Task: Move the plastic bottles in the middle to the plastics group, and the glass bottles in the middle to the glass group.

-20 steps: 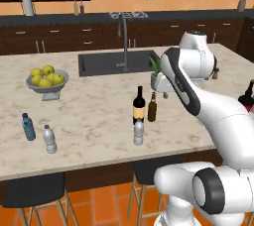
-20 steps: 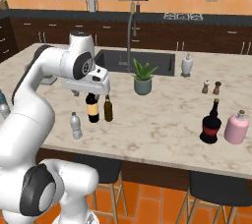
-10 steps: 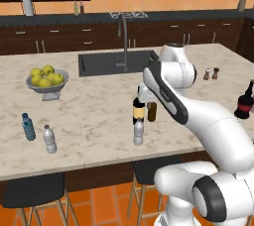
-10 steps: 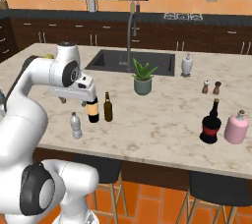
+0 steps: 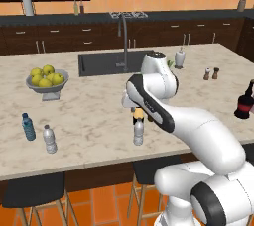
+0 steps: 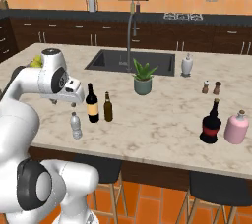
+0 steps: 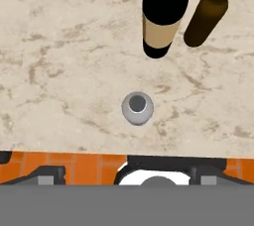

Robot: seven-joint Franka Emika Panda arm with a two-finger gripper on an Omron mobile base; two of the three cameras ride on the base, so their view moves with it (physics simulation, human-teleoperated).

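The small clear water bottle (image 5: 139, 132) (image 6: 76, 126) with a dark grey cap stands near the counter's front edge. In the hand view I look straight down on the water bottle's cap (image 7: 137, 108). My gripper (image 6: 67, 101) (image 7: 127, 171) hangs just above it, open, with nothing between the fingers. Behind it stand the tall black wine bottle (image 6: 92, 103) (image 7: 163, 14) with a tan label and the slim brown bottle (image 6: 108, 107) (image 7: 211, 17). A blue bottle (image 5: 28, 127) and a clear one (image 5: 48, 139) stand at the left. The red-banded round bottle (image 6: 211, 123) (image 5: 244, 102) stands at the right.
A pink bottle (image 6: 236, 127) stands beside the red-banded one. A potted plant (image 6: 142, 77), a sink (image 6: 130, 61) with a tall tap, a white dispenser (image 6: 186, 64) and two shakers (image 6: 211, 87) lie farther back. A fruit bowl (image 5: 46, 79) sits back left. Stools stand under the counter edge.
My arm has swung left across the counter, carrying the hand from right of the wine bottle to above the small clear bottle. The jaws stayed open. No bottle moved.
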